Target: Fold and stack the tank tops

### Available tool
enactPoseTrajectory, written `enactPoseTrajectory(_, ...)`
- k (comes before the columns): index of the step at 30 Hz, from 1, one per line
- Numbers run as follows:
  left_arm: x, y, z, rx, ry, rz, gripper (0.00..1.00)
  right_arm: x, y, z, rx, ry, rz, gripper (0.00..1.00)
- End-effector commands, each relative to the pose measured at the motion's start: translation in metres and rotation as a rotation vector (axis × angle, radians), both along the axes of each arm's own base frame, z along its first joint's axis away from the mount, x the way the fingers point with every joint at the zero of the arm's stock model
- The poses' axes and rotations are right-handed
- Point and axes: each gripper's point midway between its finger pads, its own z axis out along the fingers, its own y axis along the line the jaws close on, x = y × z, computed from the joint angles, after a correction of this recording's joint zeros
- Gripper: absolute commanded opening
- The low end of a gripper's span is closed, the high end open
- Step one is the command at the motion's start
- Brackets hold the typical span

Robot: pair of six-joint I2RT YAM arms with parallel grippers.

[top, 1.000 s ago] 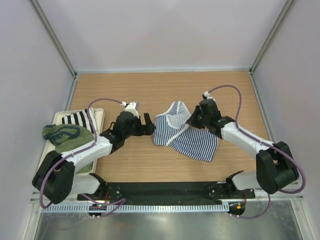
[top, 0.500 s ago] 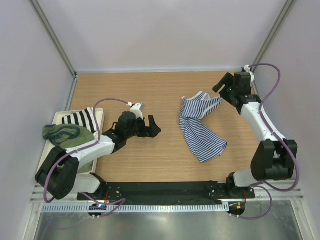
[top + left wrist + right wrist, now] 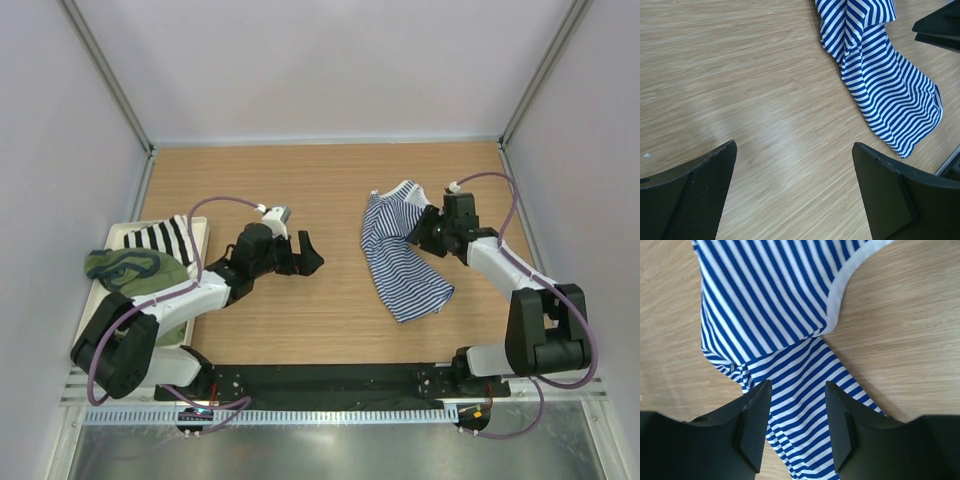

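Currently, right gripper (image 3: 797, 385) stands open over the rumpled navy-and-white striped cloth tank top (image 3: 765, 300), near its white-trimmed edge; left gripper (image 3: 794, 145), jaws wide, over wooden tabletop (image 3: 740, 75).

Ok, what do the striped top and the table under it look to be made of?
Striped tank top: soft, matte cloth, probably knit, going by its limp folds and creases, with white trim. Table: wood or wood-look laminate, pale grain lines with a faint sheen; which one I cannot tell.
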Motion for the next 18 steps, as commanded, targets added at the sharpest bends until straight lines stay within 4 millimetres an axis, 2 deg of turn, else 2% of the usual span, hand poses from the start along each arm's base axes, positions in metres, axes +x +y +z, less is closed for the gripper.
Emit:
enactPoseTrajectory(1, 0.005, -0.008, 0.012, -0.026, -0.052, -0.027, 0.98, 0.014, 0.008, 0.009, -0.085, -0.081, 0.088, 0.54)
enactPoseTrajectory(4, 0.004, -0.008, 0.011, -0.023, -0.051, -0.028, 0.98, 0.02, 0.01, 0.003, -0.066, -0.054, 0.054, 0.61)
enactPoseTrajectory(7, 0.005, -0.008, 0.011, -0.021, -0.05, -0.029, 0.98, 0.027, 0.011, 0.0, -0.073, -0.073, 0.057, 0.61)
enactPoseTrajectory(12, 0.003, -0.01, 0.01, -0.026, -0.043, -0.038, 0.98, 0.035, 0.007, 0.004, -0.242, -0.149, 0.106, 0.56)
enactPoseTrajectory(14, 0.003, -0.011, 0.011, -0.029, -0.044, -0.042, 0.98, 0.031, 0.017, 0.001, -0.316, -0.184, 0.17, 0.56)
enactPoseTrajectory(15, 0.002, -0.012, 0.011, -0.03, -0.043, -0.045, 0.98, 0.036, 0.011, 0.002, -0.377, -0.203, 0.138, 0.57)
enactPoseTrajectory(17, 0.002, -0.012, 0.011, -0.031, -0.042, -0.044, 0.98, 0.038, 0.011, 0.001, -0.44, -0.212, 0.155, 0.56)
enactPoseTrajectory(18, 0.002, -0.012, 0.011, -0.031, -0.04, -0.043, 0.98, 0.041, 0.01, 0.0, -0.466, -0.218, 0.163, 0.52)
